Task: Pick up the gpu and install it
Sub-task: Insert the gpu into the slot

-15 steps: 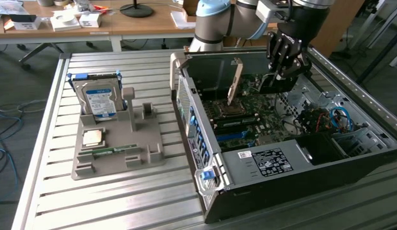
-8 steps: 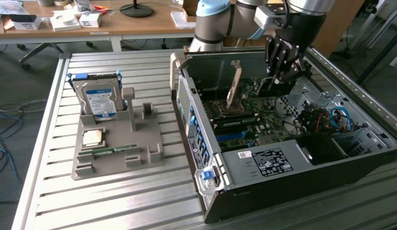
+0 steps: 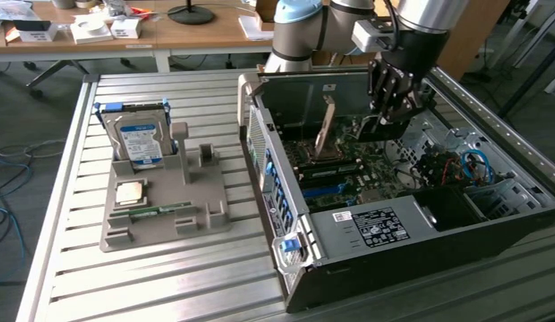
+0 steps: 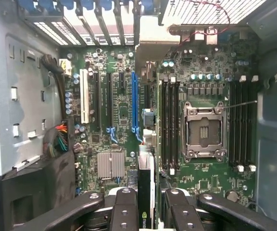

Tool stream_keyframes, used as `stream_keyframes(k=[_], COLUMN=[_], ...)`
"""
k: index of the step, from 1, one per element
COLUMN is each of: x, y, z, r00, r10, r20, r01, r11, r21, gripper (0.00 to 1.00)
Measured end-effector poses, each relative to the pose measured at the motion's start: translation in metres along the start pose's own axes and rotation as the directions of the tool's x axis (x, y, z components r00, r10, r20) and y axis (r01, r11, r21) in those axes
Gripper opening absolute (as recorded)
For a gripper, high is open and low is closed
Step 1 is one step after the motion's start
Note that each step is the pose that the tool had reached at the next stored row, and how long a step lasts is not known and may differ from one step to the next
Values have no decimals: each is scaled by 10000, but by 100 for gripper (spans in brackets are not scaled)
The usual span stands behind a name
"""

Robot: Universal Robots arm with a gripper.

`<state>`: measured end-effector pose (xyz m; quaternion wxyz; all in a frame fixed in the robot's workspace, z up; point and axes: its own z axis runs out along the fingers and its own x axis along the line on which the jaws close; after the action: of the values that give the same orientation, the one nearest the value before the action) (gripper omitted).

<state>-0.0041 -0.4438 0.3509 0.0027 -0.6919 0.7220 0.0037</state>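
The gpu is clamped edge-on in the gripper inside the open computer case, above its motherboard.

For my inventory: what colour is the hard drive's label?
Blue label, best in the exterior view.

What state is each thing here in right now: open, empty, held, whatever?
computer case: open, lying on its side
pincer: shut on the gpu
gpu: held inside the computer case, over the motherboard
CPU socket: empty
blue expansion slot: empty
hard drive: upright in the grey holder
RAM stick: lying flat in the grey holder
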Motion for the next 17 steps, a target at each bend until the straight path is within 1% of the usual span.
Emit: stream_keyframes(k=[2, 7, 10, 17], x=[0, 0, 0, 1], y=[0, 0, 1, 1], z=[18, 19, 43, 83], r00=[10000, 10000, 10000, 10000], r10=[0, 0, 0, 0], r20=[0, 0, 15, 14], r01=[0, 0, 0, 0], r11=[10000, 10000, 10000, 10000], r21=[0, 0, 0, -1], gripper=[27, 27, 27, 27])
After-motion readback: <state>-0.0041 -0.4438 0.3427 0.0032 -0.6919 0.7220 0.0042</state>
